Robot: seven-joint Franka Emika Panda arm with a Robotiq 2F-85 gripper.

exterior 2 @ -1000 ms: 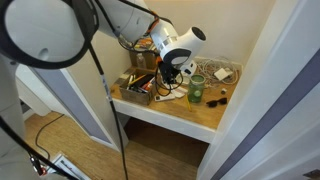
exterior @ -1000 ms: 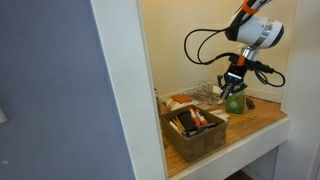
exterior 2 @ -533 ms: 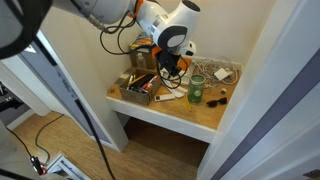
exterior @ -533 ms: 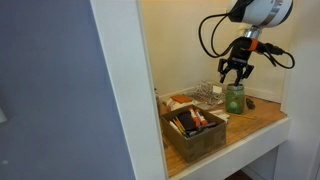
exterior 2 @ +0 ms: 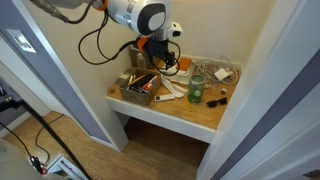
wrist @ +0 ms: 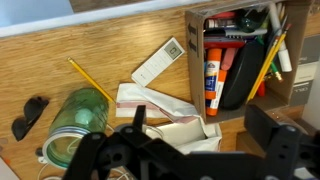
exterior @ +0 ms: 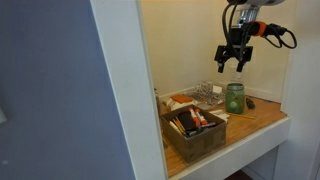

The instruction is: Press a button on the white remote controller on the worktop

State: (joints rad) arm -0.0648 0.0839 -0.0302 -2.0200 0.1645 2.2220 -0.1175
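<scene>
The white remote controller [wrist: 160, 62] lies flat and slanted on the wooden worktop [wrist: 70, 45], just beside the brown box [wrist: 240, 60]. My gripper [wrist: 200, 125] hangs well above it, open, with nothing between its dark fingers [wrist: 135, 118]. In both exterior views the gripper [exterior: 233, 58] [exterior 2: 164, 60] is raised high over the worktop [exterior: 262, 120], above the green glass jar [exterior: 234, 97]. The remote is small but visible in the second exterior view.
A green jar [wrist: 75, 125], a pair of dark sunglasses [wrist: 30, 113], a yellow pencil [wrist: 90, 80] and folded white paper packets [wrist: 160, 100] lie around the remote. The brown box [exterior: 195, 130] holds pens and glue. White walls close in both sides. A tangle of white cables sits at the back.
The gripper has risen from just above the jar and remote to high over the worktop, and its jaws have gone from nearly shut to open.
</scene>
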